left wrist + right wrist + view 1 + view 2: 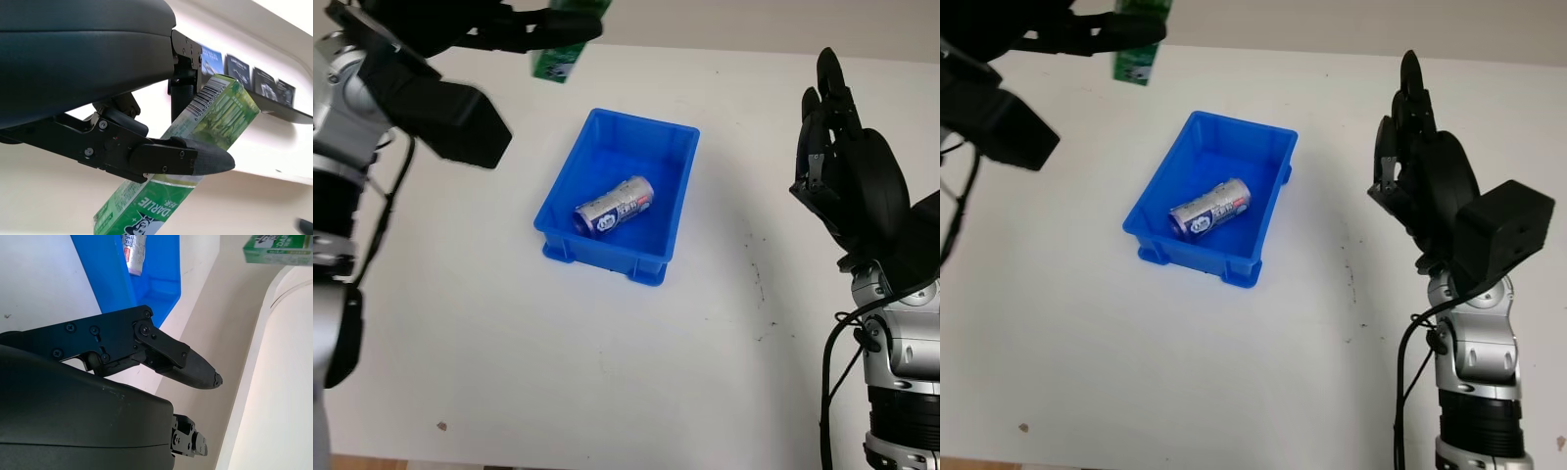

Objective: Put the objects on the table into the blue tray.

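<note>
Green cardboard toothpaste box (566,44) clamped mid-length in my left hand (514,29), held above the tabletop (509,333) beyond the blue tray (677,201). Light, stiff, crushable; middle grip suits. Can (615,206) lies inside the tray. Right hand (847,176) open, raised at right.

Green toothpaste box (566,44) held aloft, far left; silver can (614,207) lay sideways in blue tray (566,174), centre.
</note>
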Robot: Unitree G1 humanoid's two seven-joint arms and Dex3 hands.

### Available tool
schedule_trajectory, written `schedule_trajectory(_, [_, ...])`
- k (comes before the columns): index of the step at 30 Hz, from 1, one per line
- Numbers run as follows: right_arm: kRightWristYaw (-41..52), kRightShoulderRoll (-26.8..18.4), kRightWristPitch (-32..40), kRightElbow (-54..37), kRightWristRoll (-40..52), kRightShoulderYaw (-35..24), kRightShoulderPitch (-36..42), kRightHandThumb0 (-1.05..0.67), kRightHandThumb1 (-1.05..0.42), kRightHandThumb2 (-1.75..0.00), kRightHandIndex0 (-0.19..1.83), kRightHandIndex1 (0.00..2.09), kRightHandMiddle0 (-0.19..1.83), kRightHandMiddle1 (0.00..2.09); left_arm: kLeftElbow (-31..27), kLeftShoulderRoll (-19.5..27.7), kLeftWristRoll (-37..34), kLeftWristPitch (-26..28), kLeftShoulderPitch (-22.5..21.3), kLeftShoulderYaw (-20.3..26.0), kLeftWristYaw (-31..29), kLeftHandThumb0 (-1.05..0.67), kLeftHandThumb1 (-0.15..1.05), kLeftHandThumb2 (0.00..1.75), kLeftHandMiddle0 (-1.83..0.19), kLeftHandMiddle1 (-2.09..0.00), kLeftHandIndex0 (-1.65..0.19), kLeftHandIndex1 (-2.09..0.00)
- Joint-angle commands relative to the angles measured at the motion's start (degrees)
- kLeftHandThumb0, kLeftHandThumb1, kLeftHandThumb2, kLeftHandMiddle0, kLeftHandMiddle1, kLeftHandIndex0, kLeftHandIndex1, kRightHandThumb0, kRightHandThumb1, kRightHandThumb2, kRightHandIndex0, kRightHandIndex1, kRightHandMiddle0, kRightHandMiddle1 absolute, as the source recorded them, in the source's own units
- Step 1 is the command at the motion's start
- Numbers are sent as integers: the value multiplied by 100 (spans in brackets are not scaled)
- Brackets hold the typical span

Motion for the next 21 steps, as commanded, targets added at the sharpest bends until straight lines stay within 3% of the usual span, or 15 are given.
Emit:
schedule_trajectory(1, [-39,0,-88,-93,-35,-4,30,-54,-105,-90,-19,0,-19,0,-10,-213,-178,198,60,0,-355,-50,105,35,-105,-209,-69,-209])
schedule_trajectory(3, [-54,4,-31,-187,-40,-4,84,-54,-105,-90,-19,0,-19,0,-55,-321,29,630,151,-255,-859,-55,105,44,-85,-209,-48,-209])
schedule_trajectory(4, [-62,0,29,-268,-32,-11,126,-55,-105,-89,-19,0,-19,0,-89,-340,134,820,219,-391,-1167,-58,105,50,-64,-198,-24,-197])
schedule_trajectory(5, [-70,-2,77,-334,-26,-14,159,-56,-105,-88,-19,0,-19,0,-140,-347,200,954,273,-464,-1379,-61,105,54,-43,-180,-5,-172])
schedule_trajectory(7, [-81,-1,148,-454,-4,-29,227,-56,-105,-87,-19,0,-19,0,-284,-387,267,1324,406,-548,-1766,-65,105,56,-26,-158,4,-137])
schedule_trajectory(10, [-69,-14,194,-557,33,-70,308,-54,-105,-87,-19,0,-19,0,-393,-458,338,1650,652,-622,-2034,-67,105,55,-19,-64,11,-75])
schedule_trajectory(12, [-90,-14,260,-602,44,-87,338,-52,-105,-87,-19,0,-19,0,-333,-479,426,1734,717,-668,-2112,-67,105,59,-22,-29,11,-51])
schedule_trajectory(15, [-50,-40,292,-588,64,-93,348,-53,-105,-85,-19,0,-19,0,-147,-458,601,1682,692,-765,-2149,-68,105,62,-18,-13,13,-36])
schedule_trajectory(21, [-17,-19,232,-477,112,-90,315,-54,-105,-84,-19,0,-19,0,252,-428,960,1463,584,-860,-1873,-69,105,61,-24,-11,8,-29])
